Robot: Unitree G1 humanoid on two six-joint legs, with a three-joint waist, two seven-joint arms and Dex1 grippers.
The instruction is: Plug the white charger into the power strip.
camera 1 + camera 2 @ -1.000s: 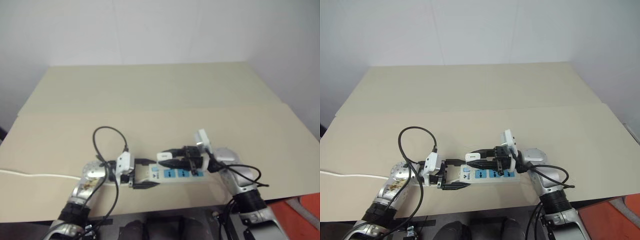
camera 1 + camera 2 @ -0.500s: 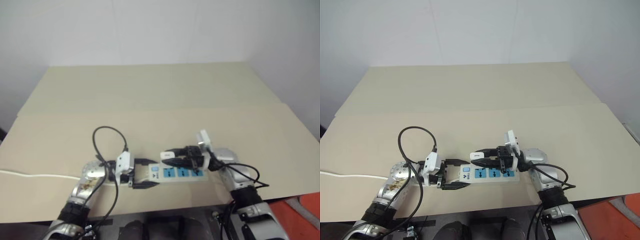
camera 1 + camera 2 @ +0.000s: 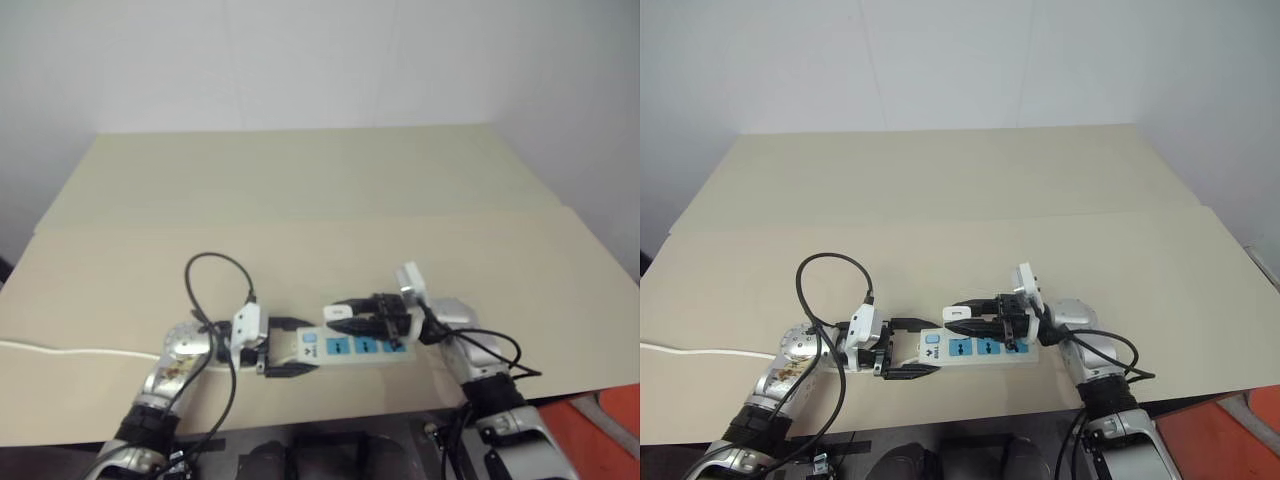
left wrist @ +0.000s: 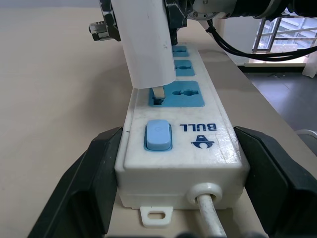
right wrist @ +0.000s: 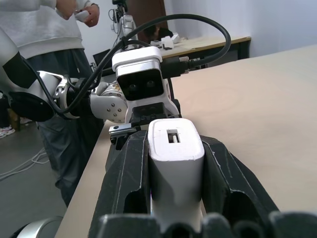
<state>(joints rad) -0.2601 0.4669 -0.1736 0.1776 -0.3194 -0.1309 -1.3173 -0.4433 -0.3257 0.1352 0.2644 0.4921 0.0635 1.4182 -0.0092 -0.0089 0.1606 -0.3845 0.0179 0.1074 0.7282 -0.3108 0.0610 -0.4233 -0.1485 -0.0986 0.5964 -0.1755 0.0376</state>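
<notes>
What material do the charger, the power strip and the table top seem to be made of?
White charger: probably smooth plastic, with a soft sheen and moulded edges. Power strip: glossy white plastic, printed logo, blue socket faces. Table: matte beige board, perhaps wood or laminate; I cannot tell which.

White power strip, 3 blue socket faces, blue switch; white charger; beige table.

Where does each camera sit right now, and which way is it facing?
Head eyes: on the head, looking forward and down over the table at both arms.
Left wrist: looks along the left gripper clamping the power strip; charger prong at the first socket.
Right wrist: looks along the right gripper holding the white charger, toward the left arm and a person.
Shared: charger and strip.
</notes>
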